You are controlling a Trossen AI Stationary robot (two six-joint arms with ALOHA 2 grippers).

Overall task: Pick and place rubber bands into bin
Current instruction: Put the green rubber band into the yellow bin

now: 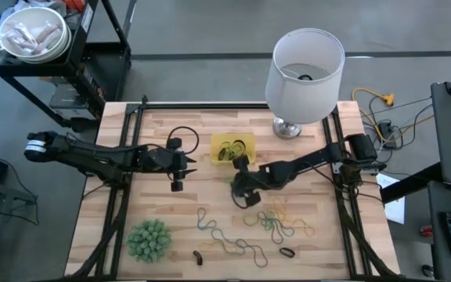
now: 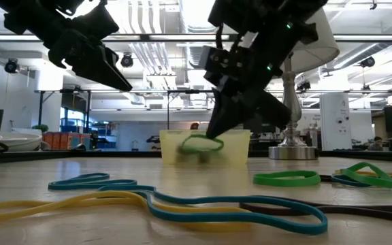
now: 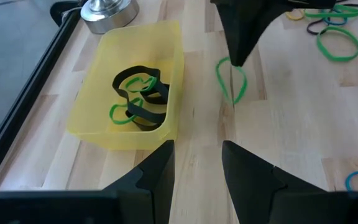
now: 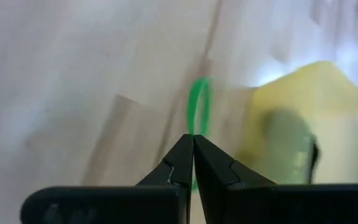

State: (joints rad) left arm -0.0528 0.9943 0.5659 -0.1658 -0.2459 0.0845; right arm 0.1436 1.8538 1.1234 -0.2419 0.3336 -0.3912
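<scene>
The yellow bin (image 1: 232, 147) sits on the wooden table near its far edge and holds black and green rubber bands (image 3: 138, 96). My right gripper (image 1: 241, 171) hangs just on the near side of the bin, shut on a green rubber band (image 3: 232, 81). My left gripper (image 1: 177, 174) waits open to the left of the bin, above the table, touching nothing. More rubber bands (image 1: 276, 223), green, yellow, blue and black, lie loose on the near half of the table. My right gripper pinches the green band's upper edge (image 4: 196, 124) between its two fingertips (image 3: 236, 53), coming from above and pointing down. The band hangs as a narrow loop below the fingers (image 2: 201, 144), and in the low view it looks clear of the table.
A white lamp (image 1: 304, 70) stands on the far right of the table behind the bin. A spiky green plant ball (image 1: 149, 239) rests at the near left. A chain of blue and yellow bands (image 2: 182, 204) lies along the near edge. A cart with a bowl (image 1: 31, 35) stands off the table's far left.
</scene>
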